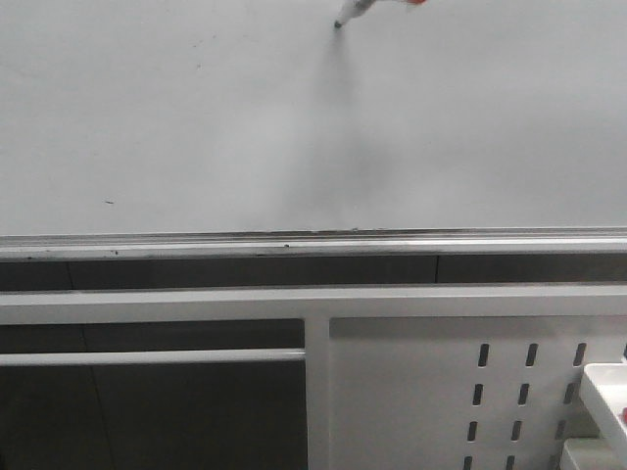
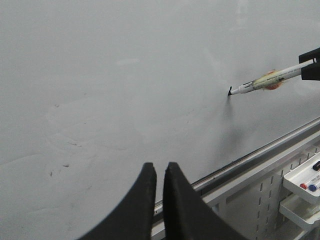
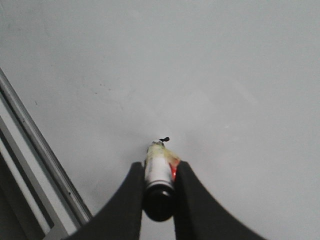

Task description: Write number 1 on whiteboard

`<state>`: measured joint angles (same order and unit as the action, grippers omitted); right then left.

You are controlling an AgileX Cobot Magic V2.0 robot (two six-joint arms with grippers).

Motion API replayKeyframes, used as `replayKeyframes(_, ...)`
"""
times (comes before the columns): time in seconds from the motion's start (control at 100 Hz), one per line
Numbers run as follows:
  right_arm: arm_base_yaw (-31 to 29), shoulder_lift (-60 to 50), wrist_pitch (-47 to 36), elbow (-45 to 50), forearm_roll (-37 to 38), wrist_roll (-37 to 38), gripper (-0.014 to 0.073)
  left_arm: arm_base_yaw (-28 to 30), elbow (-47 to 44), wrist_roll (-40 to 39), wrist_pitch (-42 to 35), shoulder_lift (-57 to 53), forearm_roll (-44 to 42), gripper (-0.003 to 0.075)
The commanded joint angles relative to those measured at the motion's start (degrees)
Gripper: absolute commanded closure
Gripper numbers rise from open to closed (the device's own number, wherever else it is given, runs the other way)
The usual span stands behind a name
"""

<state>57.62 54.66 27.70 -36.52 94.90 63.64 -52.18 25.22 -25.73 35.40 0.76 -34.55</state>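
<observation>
Your right tool (image 3: 159,187) grips the marker (image 2: 265,81), tip apparently touching the whiteboard (image 1: 196,117) high up; only a small black mark shows there. Left tool (image 2: 159,175) is closed, idle.

No text, label, brand or number can be read anywhere on the whiteboard (image 1: 196,117).

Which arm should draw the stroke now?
Right. Its pincer holds the marker, tip at the whiteboard beside a small black mark. The left pincer is shut and holds nothing.
</observation>
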Motion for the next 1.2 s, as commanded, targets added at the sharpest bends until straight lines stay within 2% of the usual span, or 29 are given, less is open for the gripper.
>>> replayKeyframes(0.0,-0.4,0.8,7.4,-1.4,3.7,1.0,0.0643,0.0,1.0,-0.6,-3.8,0.8,-1.0,0.0709)
replayKeyframes(0.13,-0.4,0.9,9.0,-1.4,6.5,5.2,0.0643,0.0,1.0,-0.6,-3.8,0.8,-1.0,0.0709)
replayKeyframes(0.5,-0.4,1.0,9.8,-1.4,7.6,7.0,0.0643,0.0,1.0,-0.6,-3.8,0.8,-1.0,0.0709)
replayKeyframes(0.85,-0.4,7.3,3.3,-1.4,-1.1,8.1,0.0643,0.0,1.0,-0.6,-3.8,0.8,-1.0,0.0709)
replayKeyframes(1.06,-0.4,15.0,1.6,-1.4,0.8,12.5,0.0643,0.0,1.0,-0.6,-3.8,0.8,-1.0,0.0709)
replayKeyframes(1.19,-0.4,16.1,0.5,-1.4,1.1,12.7,0.0643,0.0,1.0,-0.6,-3.8,0.8,-1.0,0.0709)
